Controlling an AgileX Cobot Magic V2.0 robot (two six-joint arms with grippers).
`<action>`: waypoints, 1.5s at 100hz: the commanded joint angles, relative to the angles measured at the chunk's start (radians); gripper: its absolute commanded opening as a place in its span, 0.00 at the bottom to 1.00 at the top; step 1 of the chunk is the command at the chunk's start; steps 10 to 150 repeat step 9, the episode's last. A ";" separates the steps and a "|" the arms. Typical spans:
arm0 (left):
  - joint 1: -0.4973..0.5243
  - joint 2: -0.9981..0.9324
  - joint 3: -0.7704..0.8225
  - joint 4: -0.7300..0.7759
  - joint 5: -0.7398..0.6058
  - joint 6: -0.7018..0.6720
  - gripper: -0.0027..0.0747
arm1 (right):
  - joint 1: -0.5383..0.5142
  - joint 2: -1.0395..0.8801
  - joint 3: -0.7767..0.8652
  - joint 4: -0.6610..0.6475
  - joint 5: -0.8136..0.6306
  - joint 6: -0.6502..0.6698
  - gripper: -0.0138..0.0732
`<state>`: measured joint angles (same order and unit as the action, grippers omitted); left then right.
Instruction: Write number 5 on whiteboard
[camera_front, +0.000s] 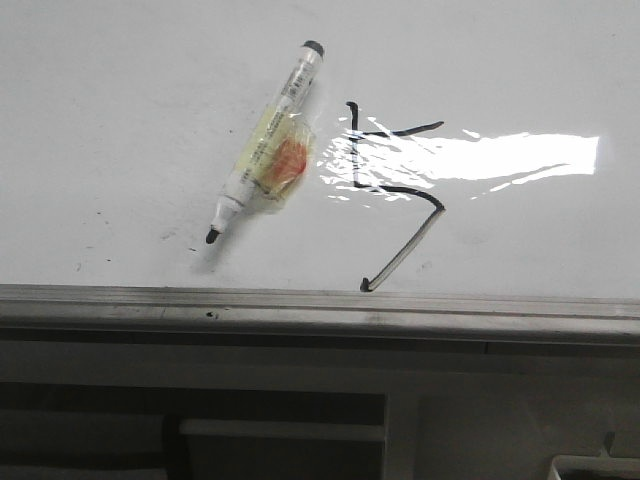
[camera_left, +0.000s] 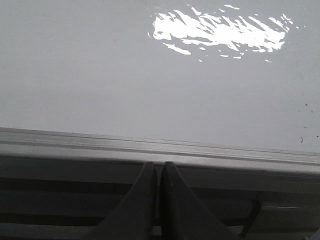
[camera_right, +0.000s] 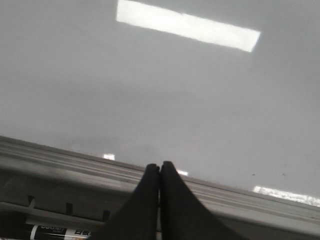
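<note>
The whiteboard (camera_front: 120, 90) fills the front view, glossy white with a grey rail along its near edge. On it stands a crooked black number 5 (camera_front: 392, 190), its long tail slanting down to the rail. To its left a marker (camera_front: 265, 145) lies loose on the board, wrapped in yellowish tape, tip toward the rail. Neither gripper shows in the front view. My left gripper (camera_left: 159, 167) is shut and empty, hanging before the rail. In its own wrist view my right gripper (camera_right: 160, 167) is likewise shut with nothing in it, also short of the whiteboard (camera_right: 150, 90).
A grey aluminium rail (camera_front: 320, 305) borders the board's near edge. Below it are grey panels and dark slots (camera_front: 200, 420). A second marker with a black-and-white label (camera_right: 55, 231) lies in a tray under the rail. Glare (camera_front: 480, 160) covers part of the digit.
</note>
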<state>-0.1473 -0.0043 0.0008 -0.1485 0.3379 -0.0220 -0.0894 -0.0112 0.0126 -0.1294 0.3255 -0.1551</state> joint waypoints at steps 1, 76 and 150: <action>-0.002 -0.027 0.023 -0.012 -0.042 -0.012 0.01 | -0.005 -0.016 0.021 -0.002 -0.024 0.004 0.11; -0.002 -0.027 0.023 -0.012 -0.042 -0.012 0.01 | -0.005 -0.016 0.021 -0.002 -0.024 0.004 0.11; -0.002 -0.027 0.023 -0.012 -0.042 -0.012 0.01 | -0.005 -0.016 0.021 -0.002 -0.024 0.004 0.11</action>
